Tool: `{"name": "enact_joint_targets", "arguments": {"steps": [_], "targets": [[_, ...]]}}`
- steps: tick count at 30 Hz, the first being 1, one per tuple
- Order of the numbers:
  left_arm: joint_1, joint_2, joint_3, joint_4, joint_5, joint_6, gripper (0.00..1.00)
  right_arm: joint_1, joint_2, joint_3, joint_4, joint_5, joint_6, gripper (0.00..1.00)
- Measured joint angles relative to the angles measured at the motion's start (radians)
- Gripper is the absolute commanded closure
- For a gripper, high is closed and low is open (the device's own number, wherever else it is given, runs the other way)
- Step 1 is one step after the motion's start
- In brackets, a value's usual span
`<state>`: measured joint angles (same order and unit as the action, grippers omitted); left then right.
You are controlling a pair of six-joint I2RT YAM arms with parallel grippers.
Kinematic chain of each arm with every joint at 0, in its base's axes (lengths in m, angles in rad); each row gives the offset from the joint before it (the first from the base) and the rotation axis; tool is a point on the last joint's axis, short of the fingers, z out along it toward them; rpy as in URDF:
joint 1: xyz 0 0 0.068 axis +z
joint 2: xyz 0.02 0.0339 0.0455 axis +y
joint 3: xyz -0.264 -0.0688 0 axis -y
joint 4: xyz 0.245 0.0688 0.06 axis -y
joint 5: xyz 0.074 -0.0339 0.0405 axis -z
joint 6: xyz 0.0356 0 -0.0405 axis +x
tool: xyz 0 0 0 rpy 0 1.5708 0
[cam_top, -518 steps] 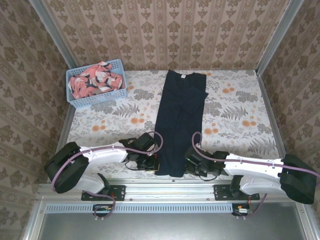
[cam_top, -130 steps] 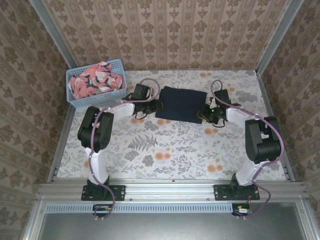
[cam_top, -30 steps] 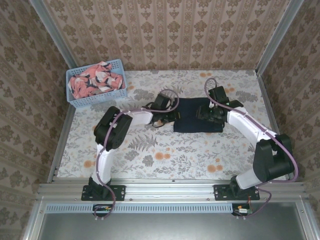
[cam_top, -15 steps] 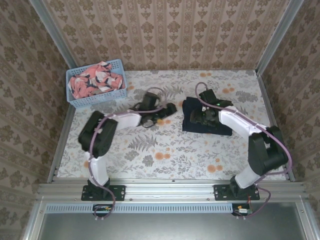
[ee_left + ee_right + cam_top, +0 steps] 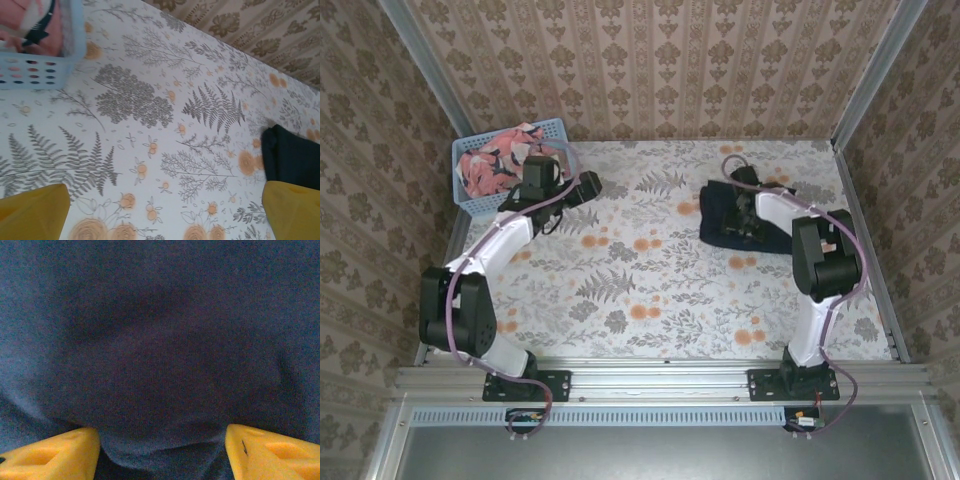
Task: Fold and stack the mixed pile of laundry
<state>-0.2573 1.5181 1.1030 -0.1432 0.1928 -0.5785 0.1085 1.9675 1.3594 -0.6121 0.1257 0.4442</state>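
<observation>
Left jaws are gaping wide with nothing in them. The coral-pink garment (image 5: 495, 165) sits in the basket (image 5: 515, 201) at their 10 o'clock, so the left arm's nearest. Right jaws are half-spread on the folded navy garment (image 5: 720, 215), at the bench's 2 o'clock.

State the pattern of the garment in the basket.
The garment is coral-pink with navy and white print; best in the top external view.

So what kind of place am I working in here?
Probably a mock-home test booth: wallpaper panels set in a metal frame, a floral-cloth table, and a blue laundry basket in the far left corner.
</observation>
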Motion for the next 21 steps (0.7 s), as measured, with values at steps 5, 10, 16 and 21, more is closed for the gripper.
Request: {"name": "enact_joint_targets", "arguments": {"steps": [5, 10, 16, 21], "targets": [[0.010, -0.057, -0.068, -0.011, -0.011, 0.000, 0.00, -0.120, 0.136, 0.220, -0.095, -0.002, -0.111, 0.29], [0.033, -0.085, -0.075, -0.039, -0.060, 0.029, 0.00, -0.187, 0.251, 0.396, -0.170, -0.001, -0.235, 0.30], [0.151, -0.021, 0.022, -0.076, -0.101, 0.072, 0.00, -0.202, 0.266, 0.419, -0.192, 0.009, -0.325, 0.26], [0.201, 0.143, 0.200, -0.098, -0.164, 0.113, 0.00, -0.201, 0.206, 0.357, -0.176, 0.025, -0.336, 0.00]]}}
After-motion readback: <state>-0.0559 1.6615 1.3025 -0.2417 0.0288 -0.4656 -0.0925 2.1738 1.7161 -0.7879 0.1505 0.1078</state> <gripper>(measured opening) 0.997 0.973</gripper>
